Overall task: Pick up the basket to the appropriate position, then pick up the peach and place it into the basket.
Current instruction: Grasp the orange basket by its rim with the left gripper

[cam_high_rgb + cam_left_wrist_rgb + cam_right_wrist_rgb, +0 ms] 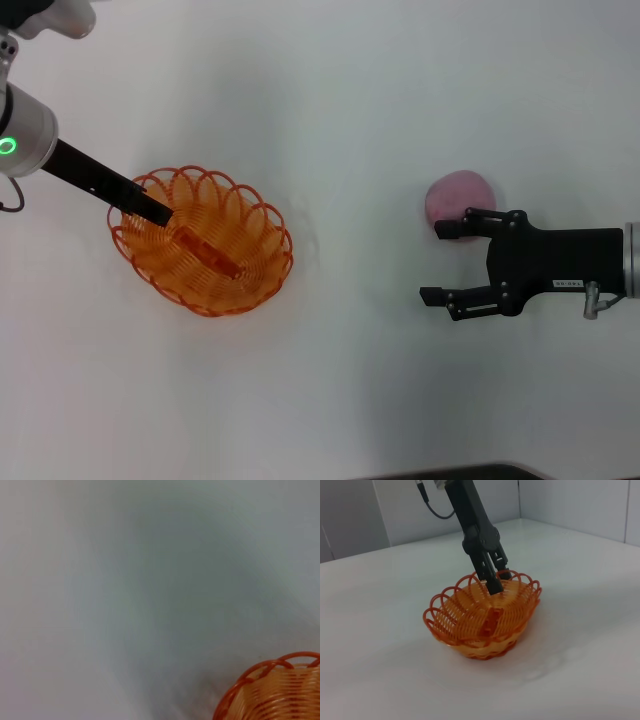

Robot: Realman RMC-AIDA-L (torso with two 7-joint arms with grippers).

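Observation:
The orange wire basket [205,243] sits at the left of the white table; it also shows in the right wrist view [482,615] and at a corner of the left wrist view [272,690]. My left gripper [158,213] reaches down onto its far-left rim, and in the right wrist view [495,580] its fingers are open at that rim. The pink peach [458,197] lies on the table at the right. My right gripper [433,262] is open and empty, with its far finger just beside the peach.
The white table [340,120] stretches between the basket and the peach. Grey wall panels [570,500] stand behind the table. A dark edge [450,472] runs along the table's front.

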